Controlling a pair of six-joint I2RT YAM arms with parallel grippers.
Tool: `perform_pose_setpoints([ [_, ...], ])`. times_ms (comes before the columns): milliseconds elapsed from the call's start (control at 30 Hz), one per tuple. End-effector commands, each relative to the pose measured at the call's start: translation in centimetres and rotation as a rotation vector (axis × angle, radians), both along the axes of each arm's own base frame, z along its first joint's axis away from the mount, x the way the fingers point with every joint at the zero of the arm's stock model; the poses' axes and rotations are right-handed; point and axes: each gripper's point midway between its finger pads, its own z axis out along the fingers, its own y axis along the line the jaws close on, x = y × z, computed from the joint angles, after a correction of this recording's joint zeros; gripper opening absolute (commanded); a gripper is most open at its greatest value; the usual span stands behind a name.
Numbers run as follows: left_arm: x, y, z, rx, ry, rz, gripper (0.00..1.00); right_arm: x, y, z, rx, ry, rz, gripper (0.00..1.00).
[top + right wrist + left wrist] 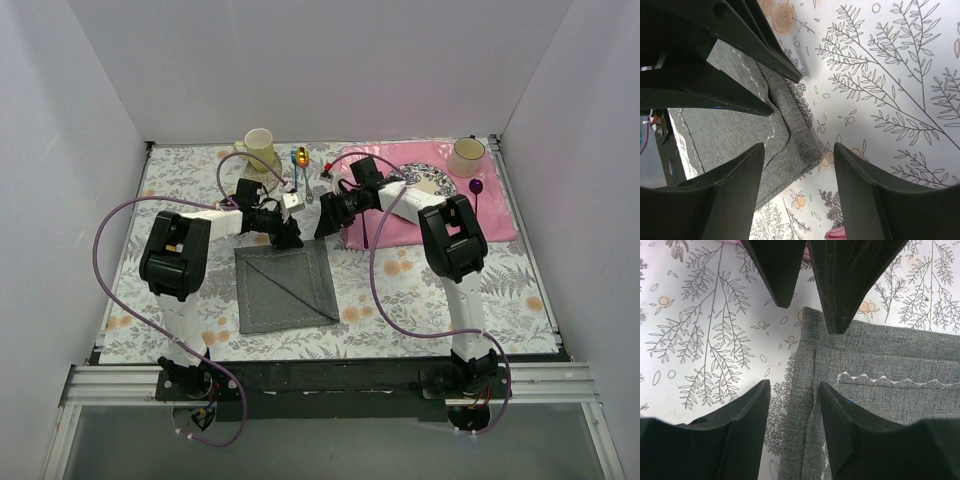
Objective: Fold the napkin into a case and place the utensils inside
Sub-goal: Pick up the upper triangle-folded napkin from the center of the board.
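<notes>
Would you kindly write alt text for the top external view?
Both arms reach inward, the left pincer and right pincer close together over the far edge of a dark grey napkin, diagonally creased, on a floral tablecloth. A pink placemat lies far right.

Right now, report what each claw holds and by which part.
Nothing. The left claw and right claw are both open over the far edge of the grey napkin.

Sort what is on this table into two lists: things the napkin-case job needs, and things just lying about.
For the job:
grey napkin
its fork and spoon, which cannot be picked out clearly here

Lying about:
pink placemat
patterned plate
pale yellow mug
cream mug
purple spoon
blue-handled gold spoon
</notes>
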Motion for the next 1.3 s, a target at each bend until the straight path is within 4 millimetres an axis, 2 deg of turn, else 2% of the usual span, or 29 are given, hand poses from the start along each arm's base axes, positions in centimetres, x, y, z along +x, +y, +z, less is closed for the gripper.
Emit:
perform_pose_setpoints([
  [0,0.0,-1.0,1.1,-0.031,-0.002,-0.04,0.42,-0.2,0.6,-0.5,0.021,0.022,0.026,0.65],
  [133,0.0,-1.3,0.9,-0.029,0.005,-0.048,0.35,-0.8,0.9,-0.4,0.051,0.07,0.039,0.61],
  [267,-0.1,-1.3,0.8,-0.026,0.014,-0.054,0.2,-1.3,1.2,0.4,0.094,0.095,0.063,0.59],
  [367,-0.4,-1.3,1.0,-0.029,0.01,-0.065,0.12,-1.6,1.3,1.0,0.12,0.097,0.077,0.58],
  [400,-0.6,-1.3,1.0,-0.031,0.012,-0.067,0.07,-1.5,1.4,1.2,0.124,0.099,0.076,0.57],
  [433,-0.6,-1.3,1.1,-0.032,0.013,-0.066,0.06,-1.5,1.5,1.4,0.13,0.096,0.077,0.57],
  [467,-0.7,-1.3,1.4,-0.033,0.008,-0.065,0.07,-1.5,1.5,1.5,0.138,0.1,0.08,0.56],
  [533,-0.8,-1.2,1.4,-0.03,0.006,-0.057,0.2,-1.7,1.7,1.7,0.145,0.114,0.08,0.54],
  [733,-0.1,-1.2,1.7,-0.032,-0.002,-0.023,0.47,-1.9,1.8,2.3,0.168,0.129,0.084,0.52],
  [800,0.0,-1.4,1.9,-0.042,-0.003,-0.028,0.5,-1.9,1.8,2.3,0.168,0.132,0.081,0.51],
  [1033,-0.2,-1.8,2.1,-0.064,-0.006,-0.072,0.51,-2.0,1.8,2.2,0.17,0.134,0.083,0.5],
  [1267,1.9,-1.4,3.2,-0.07,-0.062,0.022,0.49,-1.9,1.7,2.0,0.165,0.135,0.08,0.49],
])
